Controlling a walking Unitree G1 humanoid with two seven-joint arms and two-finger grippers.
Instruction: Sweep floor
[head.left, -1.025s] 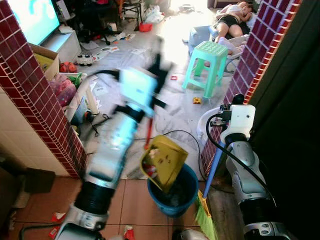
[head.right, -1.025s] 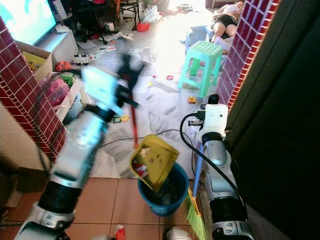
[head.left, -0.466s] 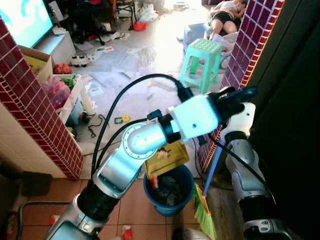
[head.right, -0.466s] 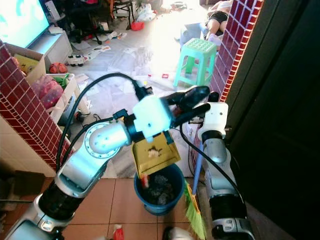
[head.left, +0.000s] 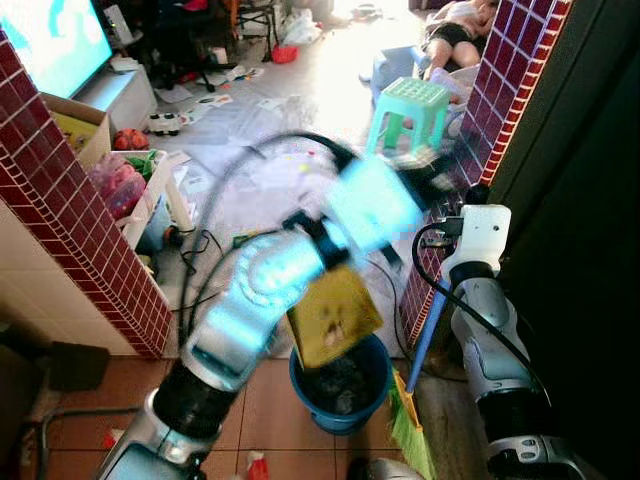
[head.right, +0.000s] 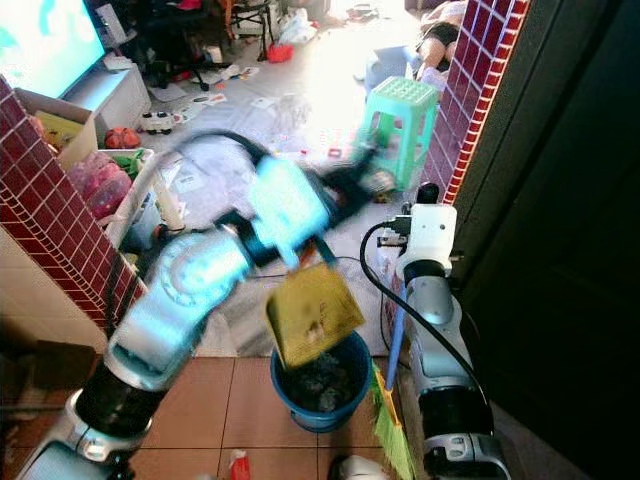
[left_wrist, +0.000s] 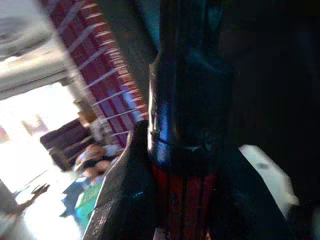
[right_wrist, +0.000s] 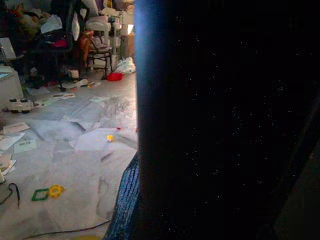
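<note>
Dustpan (head.left: 335, 315) over blue bucket (head.left: 345, 385), handle clamped in left claw (left_wrist: 170, 165).

Red brick pillars (head.left: 70, 190), terracotta tile floor (head.left: 265, 410), sunlit littered room, green stool (head.left: 408, 108), TV (head.left: 50, 40).

Left arm (head.left: 270, 290) smeared by motion blur, fingertips lost in it. Dustpan (head.left: 333, 315) covering part of the blue bucket (head.left: 340, 385). Broom (head.left: 410, 425) bristles cut off at the bottom edge.
</note>
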